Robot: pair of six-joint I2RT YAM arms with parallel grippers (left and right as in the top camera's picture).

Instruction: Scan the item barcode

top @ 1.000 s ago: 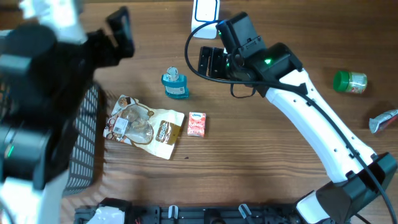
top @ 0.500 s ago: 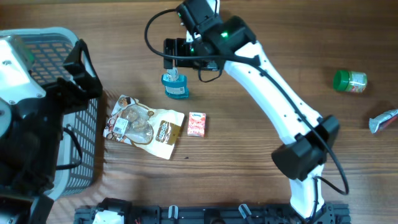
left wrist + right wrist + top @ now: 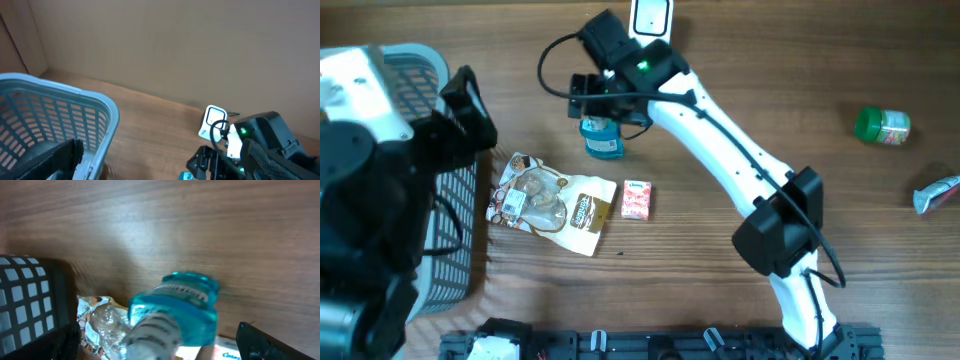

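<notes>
Robot test bench staged as a shop checkout. Wooden table (image 3: 820, 60) carries loose packaged goods: snack pouch (image 3: 552, 203), tissue pack (image 3: 636, 199), green jar (image 3: 881, 127). Grey basket (image 3: 415, 60) at left, white scanner (image 3: 651, 17) at far edge.

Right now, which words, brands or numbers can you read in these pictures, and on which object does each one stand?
No text can be read with certainty.
On the pink box: a small logo, too small to read.
On the snack bag: print too small to read.
On the blue bottle: label blurred.
On the green jar: label too small to read.
</notes>
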